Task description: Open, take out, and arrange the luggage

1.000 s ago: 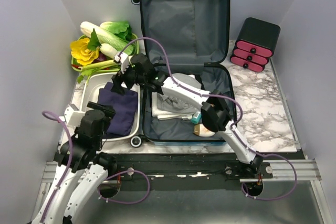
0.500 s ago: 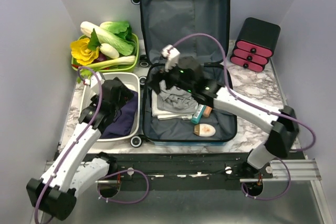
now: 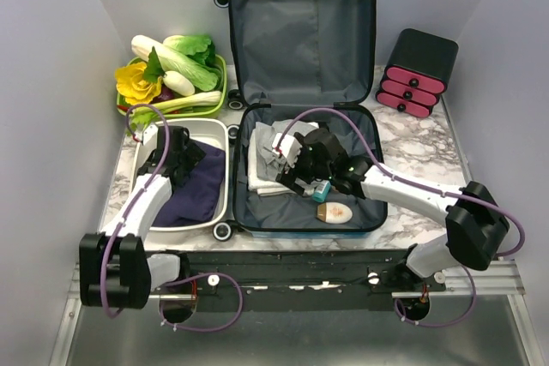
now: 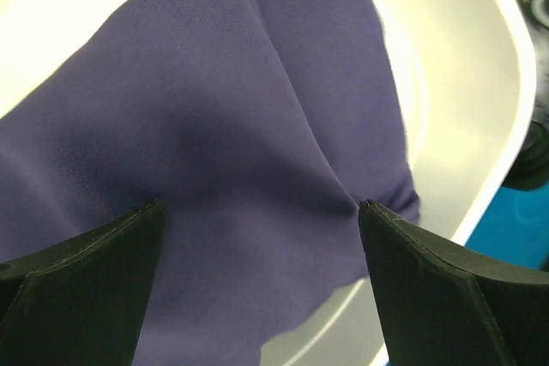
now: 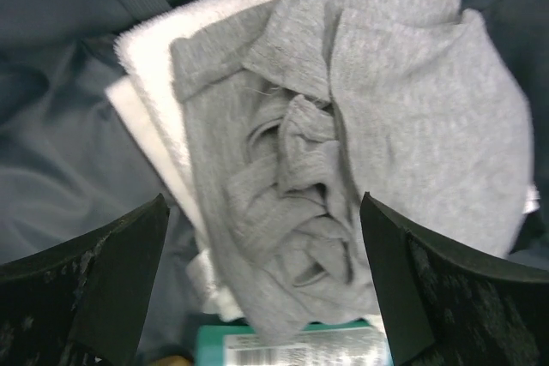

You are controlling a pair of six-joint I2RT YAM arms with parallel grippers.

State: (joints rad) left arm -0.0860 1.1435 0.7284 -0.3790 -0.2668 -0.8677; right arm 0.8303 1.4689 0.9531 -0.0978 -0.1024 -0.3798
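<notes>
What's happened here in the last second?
The right claw swung from near the white bin to the luggage, now open above the grey clothes. The left claw reached out over the navy cloth in the bin. Nothing grasped; vegetables and drawers unmoved.

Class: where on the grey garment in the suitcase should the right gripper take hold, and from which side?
Pinch the bunched folds at the middle of the grey garment, coming straight down from above. It lies crumpled on a white towel, and those raised folds likely give the open right gripper purchase.
</notes>
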